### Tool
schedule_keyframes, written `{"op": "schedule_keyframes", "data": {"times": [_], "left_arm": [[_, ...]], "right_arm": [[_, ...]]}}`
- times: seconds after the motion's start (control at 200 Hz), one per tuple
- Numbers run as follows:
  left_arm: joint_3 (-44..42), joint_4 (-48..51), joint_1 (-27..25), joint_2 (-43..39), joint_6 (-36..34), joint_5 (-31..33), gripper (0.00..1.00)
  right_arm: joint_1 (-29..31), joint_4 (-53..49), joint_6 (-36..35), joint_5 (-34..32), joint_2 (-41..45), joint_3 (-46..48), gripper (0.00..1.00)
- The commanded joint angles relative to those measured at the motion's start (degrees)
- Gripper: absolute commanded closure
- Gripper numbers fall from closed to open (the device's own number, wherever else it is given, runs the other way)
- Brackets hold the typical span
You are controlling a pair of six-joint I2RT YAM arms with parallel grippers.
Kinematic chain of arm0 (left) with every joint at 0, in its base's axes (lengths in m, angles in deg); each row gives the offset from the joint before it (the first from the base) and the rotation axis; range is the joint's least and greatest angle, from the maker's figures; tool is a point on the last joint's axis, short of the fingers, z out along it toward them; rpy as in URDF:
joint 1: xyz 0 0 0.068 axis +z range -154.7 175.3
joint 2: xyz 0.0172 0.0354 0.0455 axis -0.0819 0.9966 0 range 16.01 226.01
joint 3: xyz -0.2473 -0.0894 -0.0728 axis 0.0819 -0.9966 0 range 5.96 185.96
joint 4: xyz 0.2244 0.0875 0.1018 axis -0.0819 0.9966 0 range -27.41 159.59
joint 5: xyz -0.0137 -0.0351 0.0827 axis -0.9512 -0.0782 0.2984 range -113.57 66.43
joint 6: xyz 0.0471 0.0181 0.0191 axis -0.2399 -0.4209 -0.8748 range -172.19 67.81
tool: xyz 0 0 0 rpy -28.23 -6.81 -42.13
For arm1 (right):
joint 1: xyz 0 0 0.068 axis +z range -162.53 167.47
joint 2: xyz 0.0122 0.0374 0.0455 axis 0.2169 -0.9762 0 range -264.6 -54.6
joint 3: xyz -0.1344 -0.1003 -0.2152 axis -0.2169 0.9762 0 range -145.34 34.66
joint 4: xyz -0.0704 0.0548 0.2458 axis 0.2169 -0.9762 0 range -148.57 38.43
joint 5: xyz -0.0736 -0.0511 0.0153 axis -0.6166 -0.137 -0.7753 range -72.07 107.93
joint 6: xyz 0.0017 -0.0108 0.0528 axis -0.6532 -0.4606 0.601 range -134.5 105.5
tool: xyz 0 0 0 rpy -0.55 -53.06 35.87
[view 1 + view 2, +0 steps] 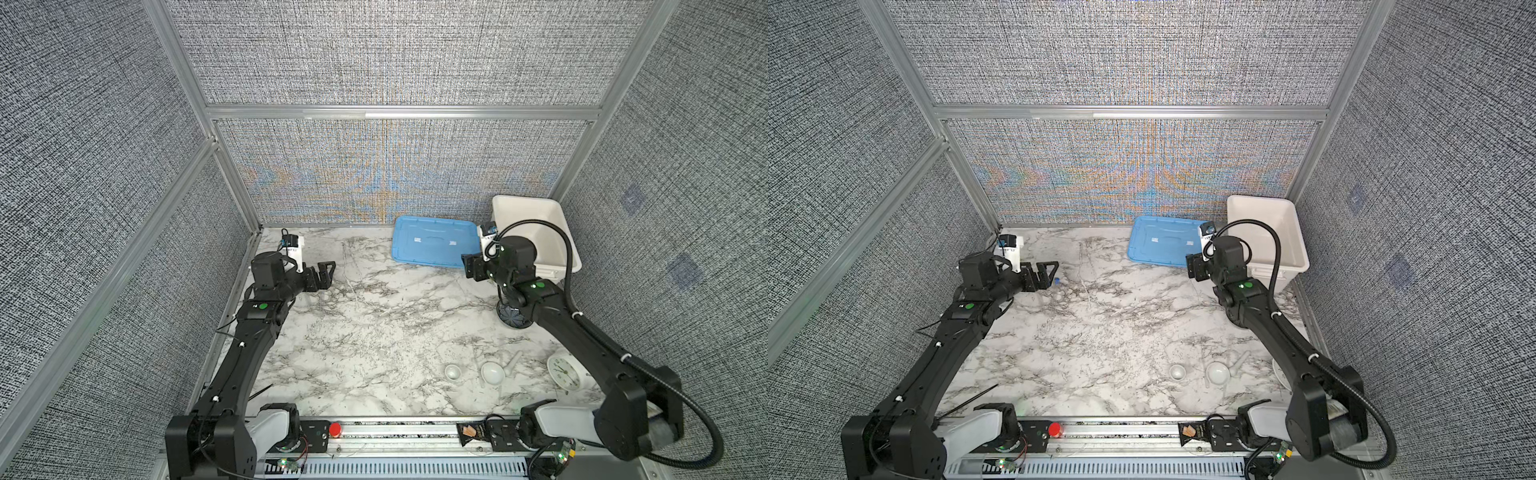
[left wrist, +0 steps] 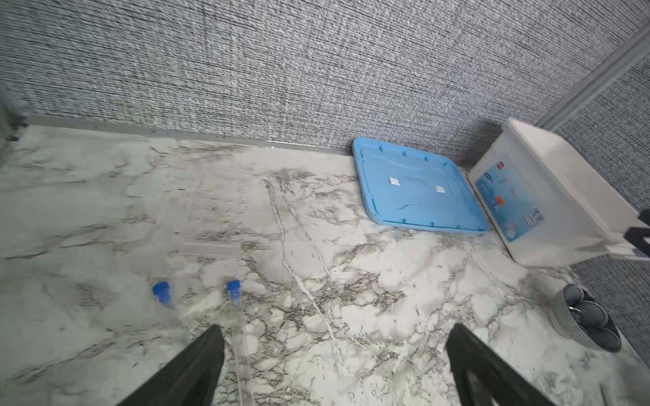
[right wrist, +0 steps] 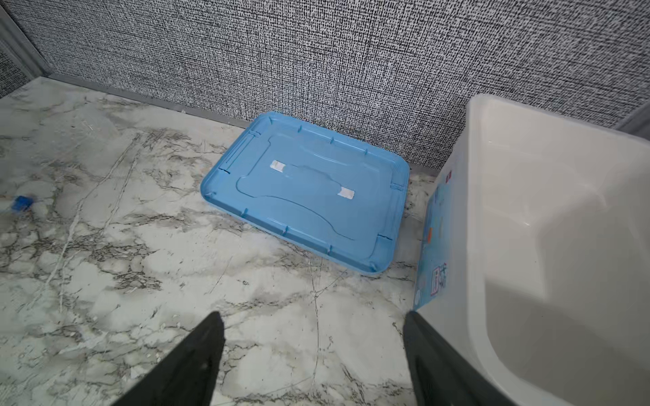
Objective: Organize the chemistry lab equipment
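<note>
Blue-capped tubes (image 2: 234, 291) lie just ahead of the left tool (image 2: 336, 327), its jaws apart.

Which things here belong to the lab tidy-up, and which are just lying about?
For the job: two blue-capped tubes, two small white bowls, short white stick; probably the white bin and blue lid.
Just lying about: alarm clock, grey ribbed pot.

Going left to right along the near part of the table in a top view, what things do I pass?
small white bowl → larger white bowl → white pestle → round white alarm clock
</note>
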State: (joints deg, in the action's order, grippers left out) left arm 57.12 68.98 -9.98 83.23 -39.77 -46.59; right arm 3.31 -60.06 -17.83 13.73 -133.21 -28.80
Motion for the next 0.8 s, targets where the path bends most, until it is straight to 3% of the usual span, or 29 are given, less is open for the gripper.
{"op": "schedule_keyframes", "data": {"times": [0.0,0.19,0.325,0.54,0.615,0.69,0.795], "left_arm": [[3.42,4.93,-3.81,2.92,-3.41,0.94,0.01],[7.23,6.76,-9.25,9.07,-2.73,4.6,0.01],[10.78,8.28,-11.91,13.62,-2.56,7.24,0.01],[14.92,10.06,-12.48,16.47,-1.84,12.08,0.01],[15.45,11.76,-12.48,16.19,-1.82,15.64,0.01],[15.93,14.55,-12.34,15.38,0.99,23.29,0.01],[15.67,16.8,-11.78,14.0,-0.46,27.35,0.01]], "right_arm": [[-0.02,-9.21,-0.94,-0.35,-4.27,-5.54,0.18],[1.19,-12.87,-0.21,5.49,-12.88,-13.01,0.18],[1.48,-17.57,2.38,4.93,-20.34,-19.5,0.18],[5.01,-19.64,6.91,12.1,-31.42,-29.42,0.22],[6.91,-19.69,6.8,12.33,-34.88,-32.46,0.22],[7.91,-19.57,8.32,13.46,-38.61,-35.8,0.22],[9.17,-18.82,10.9,14.87,-43.09,-39.95,0.22]]}}
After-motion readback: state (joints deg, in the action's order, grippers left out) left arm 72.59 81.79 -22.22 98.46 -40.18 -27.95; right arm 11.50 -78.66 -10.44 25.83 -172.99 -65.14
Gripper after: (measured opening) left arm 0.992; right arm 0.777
